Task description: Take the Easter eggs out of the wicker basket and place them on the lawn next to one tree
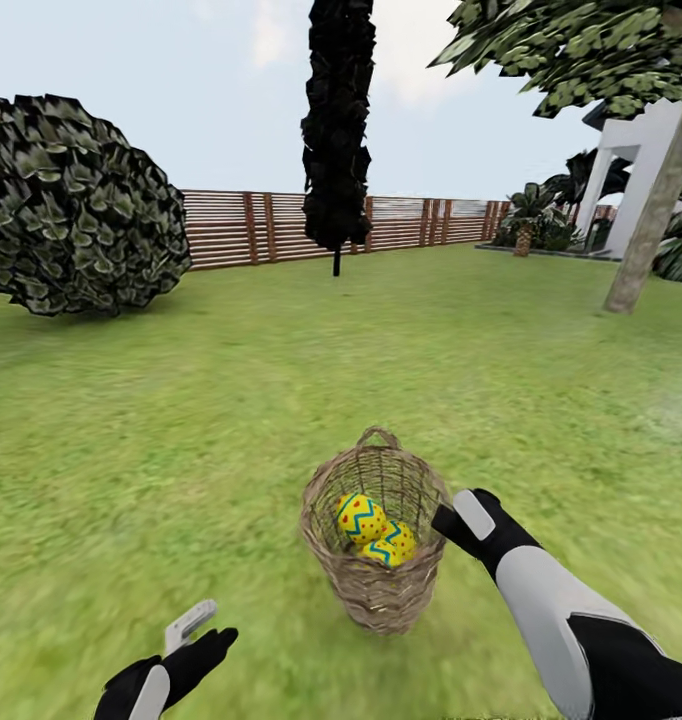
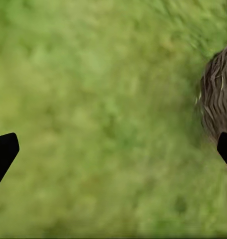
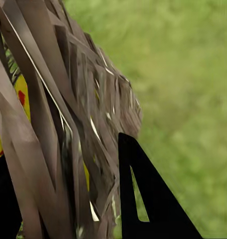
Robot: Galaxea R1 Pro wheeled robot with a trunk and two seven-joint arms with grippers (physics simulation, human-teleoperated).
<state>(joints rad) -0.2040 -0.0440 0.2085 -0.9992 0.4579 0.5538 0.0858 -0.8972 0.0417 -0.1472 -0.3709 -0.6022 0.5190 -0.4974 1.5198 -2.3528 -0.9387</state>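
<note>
- Three Easter eggs (image 1: pixel 374 528) visible down in the wicker basket (image 1: pixel 376 545), yellow with blue zigzags and red spots; third egg only partly visible in the head view, beside the others.
- Held by its rim in the right gripper and being carried, basket just ahead of the robot, well apart from the tree (image 1: pixel 653 225) with the pale trunk far off at right.
- Judged as the first step: carrying the basket with the eggs towards a tree, none yet lifted out.
- Right gripper (image 1: pixel 459 518) holding the basket's rim on its right side; in the right wrist view, one dark fingertip (image 3: pixel 143 199) outside the wicker wall, another dark shape low at the frame edge on the egg side, so seemingly straddling the weave; fingers clamped on the wicker wall.
- Next move likely calling for a hold kept on the rim through a right turn and the carry towards the tree, to avoid tipping the light basket.
- Left gripper (image 1: pixel 186 650) hanging low over bare grass, near the basket but not touching; fingertips (image 2: pixel 4 152) at opposite edges of the left wrist view, spread wide, empty.
</note>
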